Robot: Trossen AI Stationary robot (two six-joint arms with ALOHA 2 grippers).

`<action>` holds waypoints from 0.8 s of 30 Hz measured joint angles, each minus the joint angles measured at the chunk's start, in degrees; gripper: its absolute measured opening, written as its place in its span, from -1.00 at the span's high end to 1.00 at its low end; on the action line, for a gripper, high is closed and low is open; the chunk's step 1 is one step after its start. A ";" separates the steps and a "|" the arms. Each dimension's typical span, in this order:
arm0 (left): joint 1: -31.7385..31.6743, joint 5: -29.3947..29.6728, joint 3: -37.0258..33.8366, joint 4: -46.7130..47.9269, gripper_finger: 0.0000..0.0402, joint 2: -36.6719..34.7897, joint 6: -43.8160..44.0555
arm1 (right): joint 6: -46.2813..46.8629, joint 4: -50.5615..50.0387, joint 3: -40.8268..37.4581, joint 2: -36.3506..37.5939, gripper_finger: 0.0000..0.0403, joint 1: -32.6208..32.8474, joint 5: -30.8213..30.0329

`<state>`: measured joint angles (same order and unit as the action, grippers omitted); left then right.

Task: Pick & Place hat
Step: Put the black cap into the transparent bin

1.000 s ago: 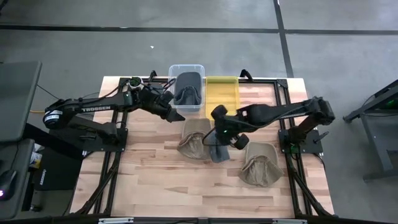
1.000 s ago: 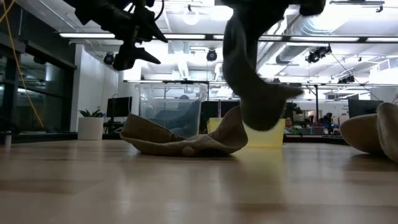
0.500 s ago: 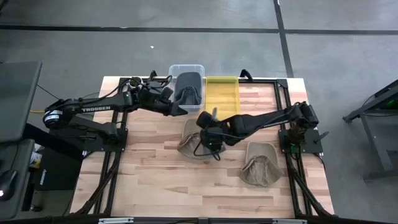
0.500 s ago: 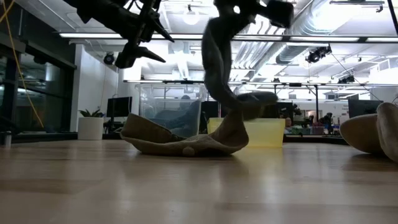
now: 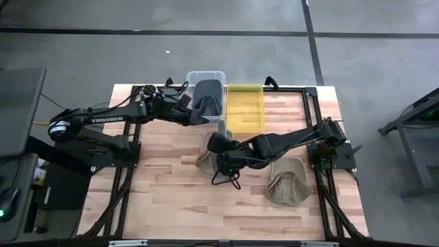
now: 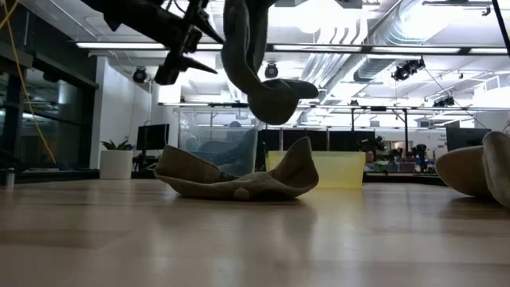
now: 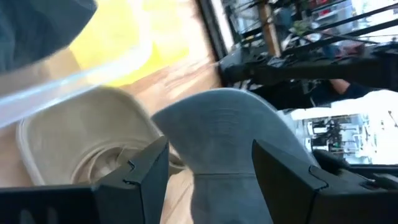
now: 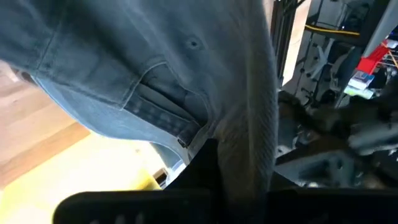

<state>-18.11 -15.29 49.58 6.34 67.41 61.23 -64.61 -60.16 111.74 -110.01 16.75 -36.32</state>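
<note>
While the grey denim hat (image 6: 259, 68) hangs in the air above the beige hat (image 5: 209, 154) at table centre, the right gripper (image 5: 221, 143) is clenched on its fabric. The left gripper (image 5: 199, 118), jaws released and empty, hovers just left of the clear bin (image 5: 206, 75), beside the yellow bin (image 5: 245, 89) at the far edge.

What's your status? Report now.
Right end effector shut on grey hat, airborne. Left end effector open beside clear bin. Tan hat lies beneath.
</note>
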 joint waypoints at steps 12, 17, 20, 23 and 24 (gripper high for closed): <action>-0.63 -5.05 4.29 2.38 -0.03 6.77 0.72 | -0.84 2.60 -0.07 -0.03 0.99 0.32 6.00; -1.14 -6.79 7.35 8.31 -0.03 6.74 -0.93 | 0.17 3.58 -0.07 -0.03 0.99 0.04 11.51; -1.11 -6.44 8.60 12.56 -0.03 6.79 -1.82 | 0.12 3.84 -0.06 -0.18 0.99 -0.64 14.68; -1.11 -8.26 10.28 19.17 -0.03 6.79 -2.81 | 0.06 4.10 -0.05 -0.86 0.99 -1.11 15.45; -1.11 -8.97 10.71 20.74 -0.03 6.79 -3.29 | -0.30 4.42 -0.04 -1.35 0.99 -1.25 15.77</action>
<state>-19.22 -24.27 60.29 27.08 74.19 57.93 -64.92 -55.74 111.70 -111.35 15.50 -20.55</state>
